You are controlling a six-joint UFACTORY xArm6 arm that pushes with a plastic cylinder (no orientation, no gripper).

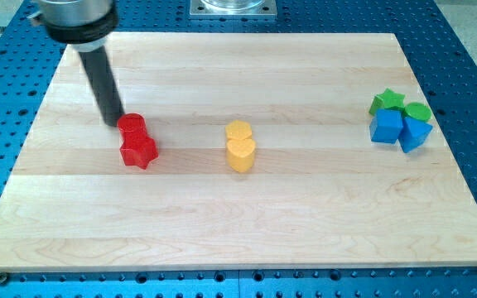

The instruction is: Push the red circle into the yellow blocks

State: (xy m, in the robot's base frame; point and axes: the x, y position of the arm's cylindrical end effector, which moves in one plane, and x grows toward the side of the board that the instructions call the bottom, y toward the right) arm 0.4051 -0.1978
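Observation:
The red circle [132,125] sits at the view's left-centre, touching a red star-shaped block [138,151] just below it. Two yellow blocks [240,146], the upper a hexagon and the lower a heart, stand stacked in a column at the middle of the board, well to the right of the red ones. My tip [114,122] is at the red circle's left edge, touching or nearly touching it. The dark rod rises up and to the left from there.
A cluster of two green blocks [400,105] and two blue blocks [397,130] lies at the view's right. The wooden board [247,223] rests on a blue perforated table.

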